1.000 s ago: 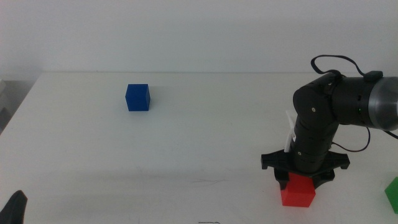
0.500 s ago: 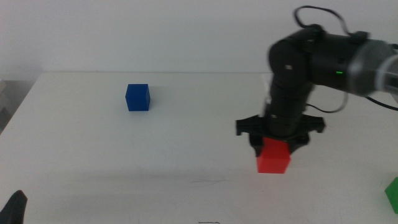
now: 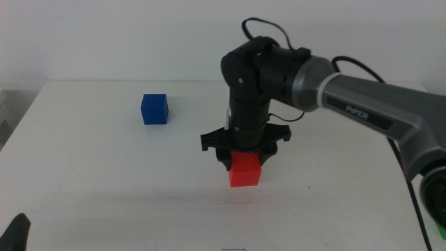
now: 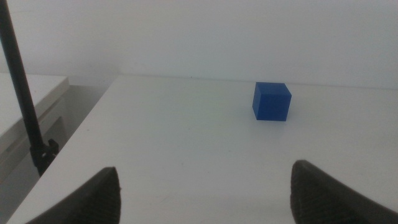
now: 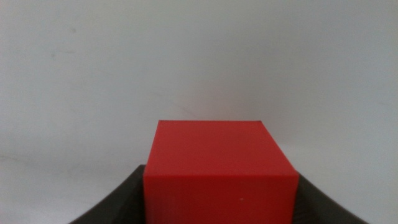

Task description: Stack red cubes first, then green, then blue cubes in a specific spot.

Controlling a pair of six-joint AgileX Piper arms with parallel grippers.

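Gripping the red cube (image 3: 245, 170) mid-table, right gripper (image 3: 243, 155); left gripper (image 4: 202, 193) waiting, released.

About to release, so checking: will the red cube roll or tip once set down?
Probably not: the red cube has flat, square faces, so it should sit stable. It looks rigid and matte, so the right end effector, shut on it, likely won't slip. Left end effector waits, open.

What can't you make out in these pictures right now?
- Green cube: only a sliver at the middle view's lower right edge, cut off.
- Whether the red cube touches the table: not settled by any view.
- Left gripper: cut by the middle view's bottom edge.
- Right gripper contact faces: hidden by the cube.
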